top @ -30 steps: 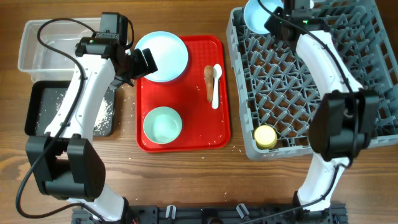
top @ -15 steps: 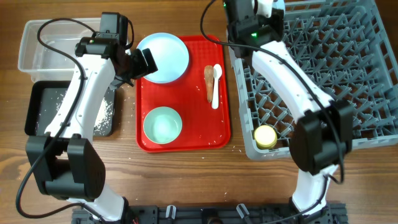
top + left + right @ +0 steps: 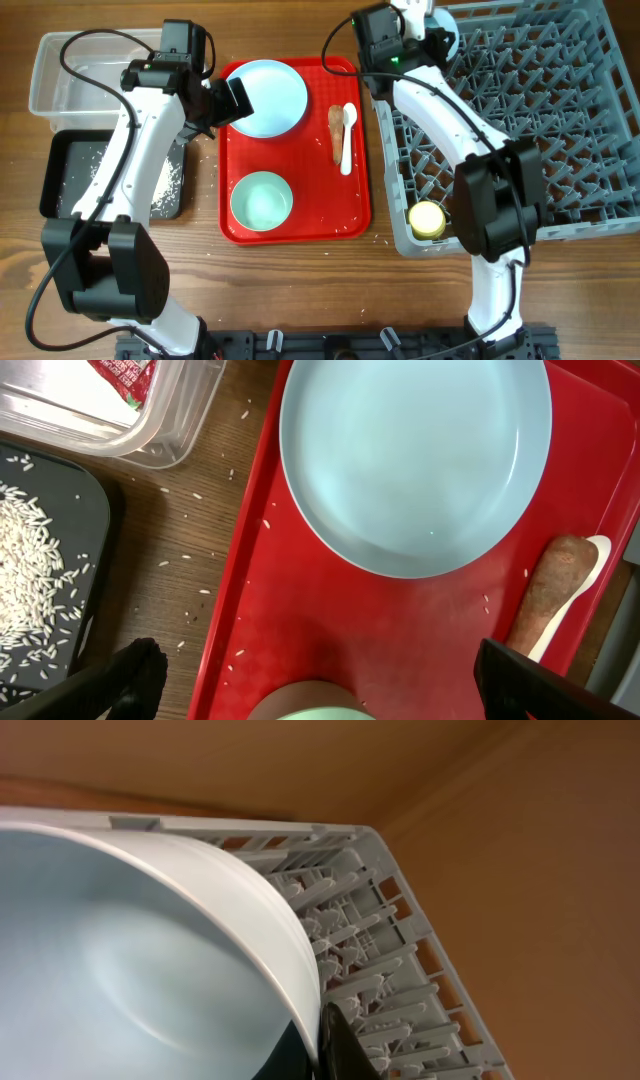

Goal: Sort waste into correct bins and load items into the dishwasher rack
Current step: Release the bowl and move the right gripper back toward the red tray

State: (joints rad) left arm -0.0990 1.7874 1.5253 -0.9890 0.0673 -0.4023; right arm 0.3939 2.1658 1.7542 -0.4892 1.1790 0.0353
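Waste: red-and-white wrapper (image 3: pixel 122 376) in clear tub (image 3: pixel 60 85), only a corner of it in the left wrist view. Rice grains (image 3: pixel 30 580) lie in black tray (image 3: pixel 62 165), just in front of the tub, and a few strays are on the wood between the bins and the red tray (image 3: pixel 300 232). Carrot-like piece (image 3: pixel 334 130) lies on the red tray's right half, touching or just beside white spoon (image 3: pixel 346 140), which lies parallel on its right.

Items: pale blue plate (image 3: pixel 264 92) flat on the far-left corner of the red tray. Tray bowl (image 3: pixel 261 200) upright on the near-left part, apart from the plate. Yellow cup (image 3: pixel 427 218) sits in the near-left corner of dishwasher rack (image 3: pixel 560 120), right of the red tray. Gripped bowl (image 3: pixel 130 970) is at the rack's far-left corner, tipped on edge, and fills the left of the right wrist view with rack pegs behind it.

Right gripper (image 3: pixel 328 1042): jaws together, pinched on the gripped bowl's rim, two dark fingers visible at the rim's lower edge.

Left gripper (image 3: pixel 315 660): jaws wide apart, holding nothing, over the red tray's left side between plate and tray bowl, fingers either side of the view
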